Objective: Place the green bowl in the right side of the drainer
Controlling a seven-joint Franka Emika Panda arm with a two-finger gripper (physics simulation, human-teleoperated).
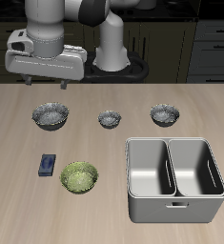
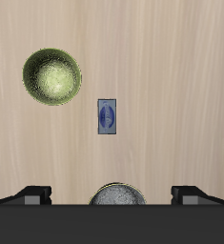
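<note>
The green bowl (image 1: 79, 176) is yellow-green and speckled and sits upright near the table's front edge. It also shows in the wrist view (image 2: 52, 76). The drainer (image 1: 147, 142) is a light-grey metal bin with two deep compartments, standing near the front edge, apart from the green bowl. Both compartments look empty. My gripper (image 1: 47, 82) hangs high above the back of the table, over a grey bowl, far from the green bowl. It is open and empty; its fingertips (image 2: 32, 193) stand wide apart in the wrist view.
Three grey-blue speckled bowls stand in a row farther back: one under my gripper (image 1: 50, 115), also in the wrist view (image 2: 116, 196), one in the middle (image 1: 109, 119) and one behind the drainer (image 1: 165, 114). A small blue flat object (image 1: 48, 164) lies beside the green bowl.
</note>
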